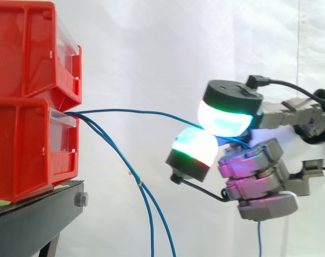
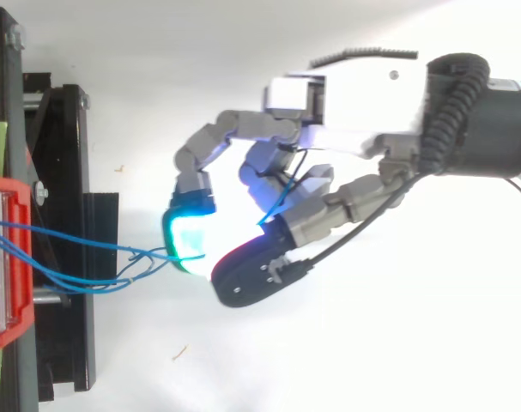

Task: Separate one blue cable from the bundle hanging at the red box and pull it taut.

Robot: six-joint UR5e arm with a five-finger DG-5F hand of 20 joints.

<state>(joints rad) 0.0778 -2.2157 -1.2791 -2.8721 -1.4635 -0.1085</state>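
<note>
The red bins (image 1: 23,139) look glossy plastic, black stand (image 1: 33,227) matt metal, curtain (image 1: 151,48) cloth, blue cable (image 1: 125,111) smooth-coated

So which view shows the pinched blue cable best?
Side view: the blue cable runs clear from the lower red bin to the hand's fingers, apart from the hanging strands. In the top view it crosses the other strands near the fingers.
</note>
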